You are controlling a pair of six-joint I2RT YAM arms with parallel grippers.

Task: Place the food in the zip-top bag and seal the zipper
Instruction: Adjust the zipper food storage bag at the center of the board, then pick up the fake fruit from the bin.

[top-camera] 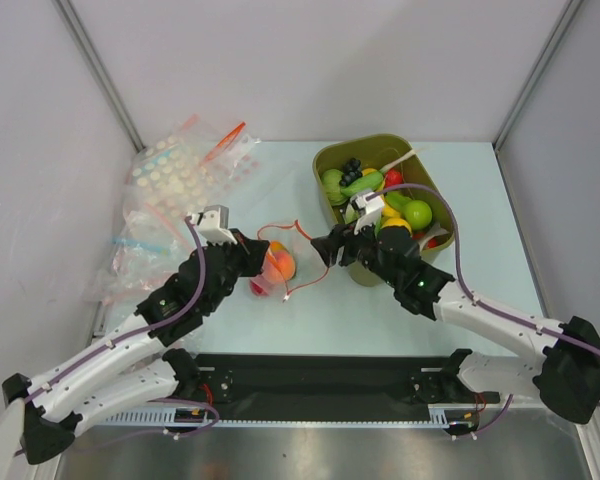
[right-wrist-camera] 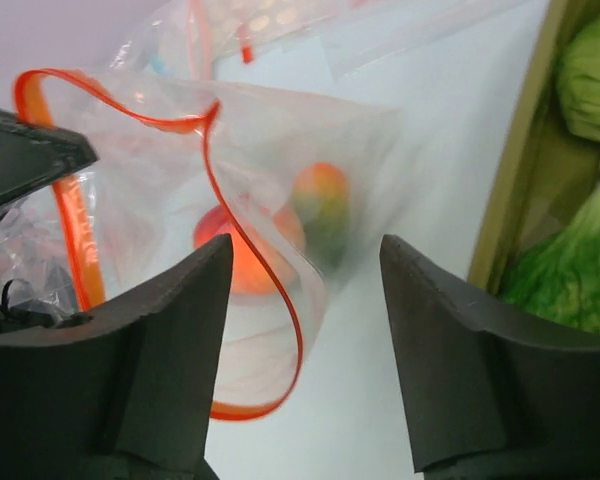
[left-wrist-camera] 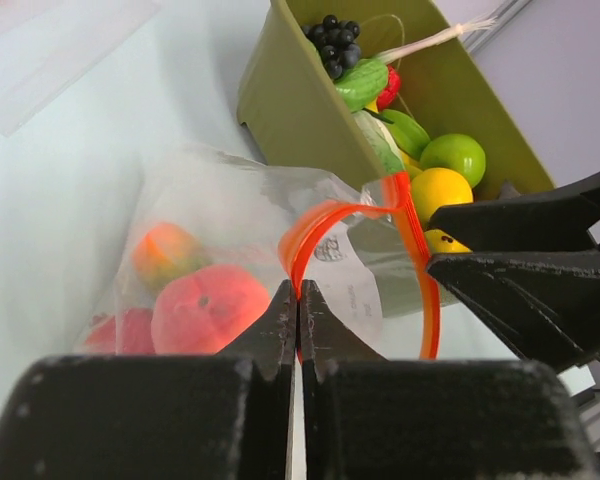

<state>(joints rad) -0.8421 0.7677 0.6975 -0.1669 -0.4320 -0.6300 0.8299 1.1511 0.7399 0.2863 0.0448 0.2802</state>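
The zip-top bag point(top-camera: 280, 262) lies on the table between the two arms, its mouth open. Inside are a peach-orange fruit point(left-wrist-camera: 205, 305), an orange-green one point(left-wrist-camera: 163, 252) and a red one point(left-wrist-camera: 115, 330). My left gripper point(top-camera: 257, 250) is shut on the red-orange zipper point(left-wrist-camera: 310, 225), pinching it at its fingertips point(left-wrist-camera: 280, 320). My right gripper point(top-camera: 322, 247) is open at the bag's right side. In the right wrist view the zipper point(right-wrist-camera: 280, 290) curves between its spread fingers point(right-wrist-camera: 190, 300), apart from both. More food point(top-camera: 395, 205) fills the olive tub.
The olive-green tub point(top-camera: 325, 160) stands at the back right, close behind the right gripper; its wall shows in the left wrist view point(left-wrist-camera: 300, 110). Clear bags printed with dots point(top-camera: 180, 175) and a bag with a blue strip point(top-camera: 140, 245) lie at the back left.
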